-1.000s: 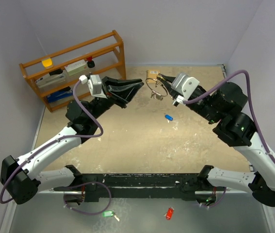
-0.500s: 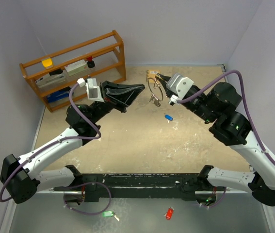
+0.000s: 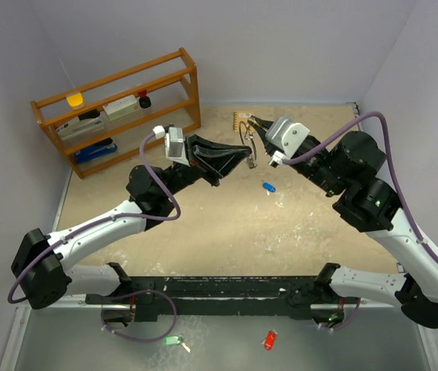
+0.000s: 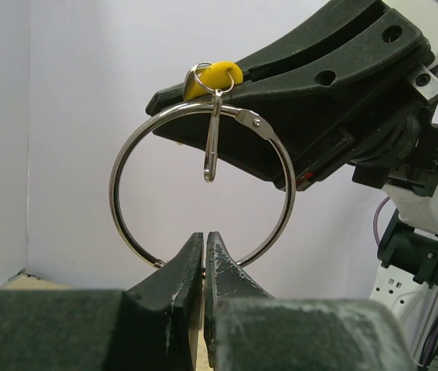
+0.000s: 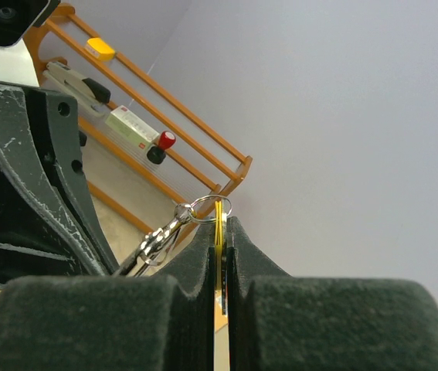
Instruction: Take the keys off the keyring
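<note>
The keyring [image 4: 113, 189] is a large silver wire ring held in the air between both grippers; it also shows in the top view [image 3: 243, 144]. My left gripper [image 4: 205, 241] is shut on the ring's bottom arc, and shows in the top view [image 3: 242, 159]. My right gripper [image 5: 219, 224] is shut on a yellow-headed key [image 5: 219, 215], which shows in the left wrist view [image 4: 217, 75] at the ring's top. A small split ring [image 5: 207, 207] and a silver clip [image 4: 212, 147] hang there. A blue key [image 3: 269, 186] lies on the table below.
A wooden shelf [image 3: 118, 104] with small items stands at the back left. A tan toothed item [image 3: 240, 117] lies near the back wall. A green tag [image 3: 172, 340] and a red tag [image 3: 269, 339] lie in front of the arm bases.
My left gripper was slightly open to the left of the ring. It has moved right and shut on the ring's lower arc. My right gripper still holds the yellow key.
</note>
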